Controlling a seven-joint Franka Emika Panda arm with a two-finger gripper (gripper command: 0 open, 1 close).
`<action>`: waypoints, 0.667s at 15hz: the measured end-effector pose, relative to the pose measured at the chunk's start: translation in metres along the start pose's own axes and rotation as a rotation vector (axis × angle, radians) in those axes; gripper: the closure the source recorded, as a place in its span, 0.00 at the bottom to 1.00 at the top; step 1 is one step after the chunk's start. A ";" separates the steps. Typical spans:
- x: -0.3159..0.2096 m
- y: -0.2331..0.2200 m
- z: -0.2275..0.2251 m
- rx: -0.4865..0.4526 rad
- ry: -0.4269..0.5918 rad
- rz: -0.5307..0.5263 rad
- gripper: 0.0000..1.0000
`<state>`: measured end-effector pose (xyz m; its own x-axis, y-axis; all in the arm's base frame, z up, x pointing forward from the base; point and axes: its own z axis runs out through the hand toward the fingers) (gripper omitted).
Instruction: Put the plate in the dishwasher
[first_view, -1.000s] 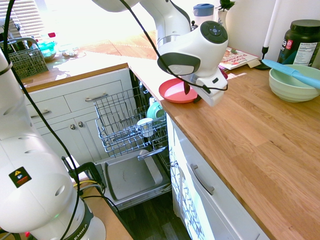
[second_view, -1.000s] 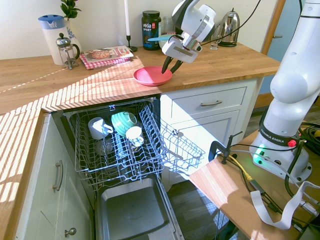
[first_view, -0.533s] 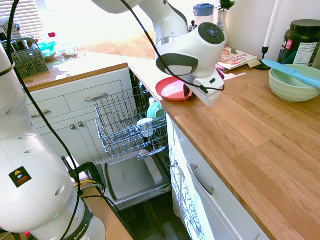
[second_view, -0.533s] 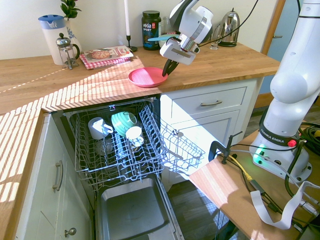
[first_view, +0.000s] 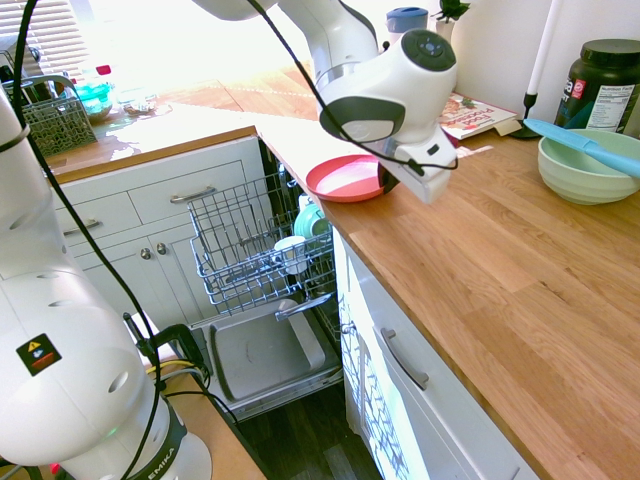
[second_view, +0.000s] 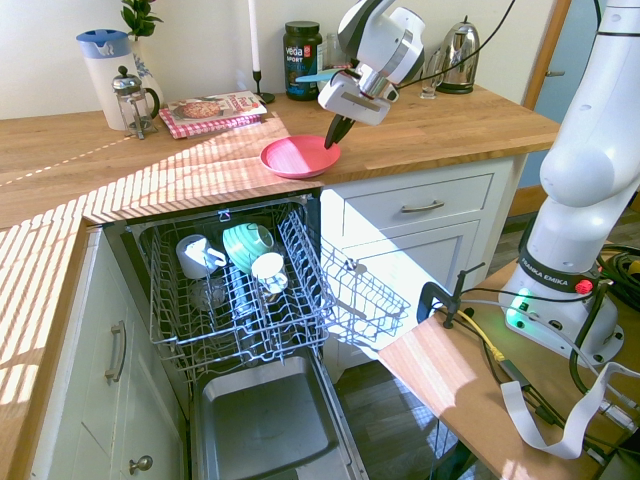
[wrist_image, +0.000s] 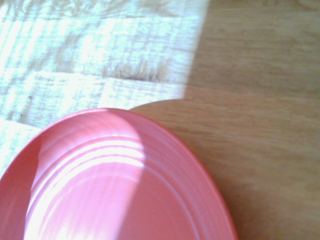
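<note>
So the fingers (second_view: 335, 133) are pinching the rim of the plate (second_view: 299, 156), gripping it on the edge nearest the arm, with the rest of the plate sticking out away from them. Plate looks tipped a bit, and I can't tell if its far edge is touching the wooden surface (first_view: 500, 260) or just above it. It sits right by the surface's front edge. The wrist view shows the plate (wrist_image: 115, 185) half in sun, half in shadow, over the wood grain.

Below the fingers the dishwasher (second_view: 250, 340) is open, door dropped down and a wire rack (second_view: 240, 290) pulled out, with a teal cup (second_view: 247, 243) and 2 white mugs in it. Behind the fingers there's a pale green bowl (first_view: 588, 165).
</note>
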<state>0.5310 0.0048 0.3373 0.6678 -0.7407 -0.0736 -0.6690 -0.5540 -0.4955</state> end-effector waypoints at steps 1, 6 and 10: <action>0.012 -0.011 -0.019 -0.015 0.033 -0.016 1.00; 0.004 -0.146 -0.138 -0.130 0.199 -0.263 1.00; -0.166 -0.284 -0.168 -0.247 0.327 -0.489 1.00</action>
<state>0.5561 0.2212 0.6356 0.8074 -0.4359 0.3977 -0.3935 -0.9000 -0.1876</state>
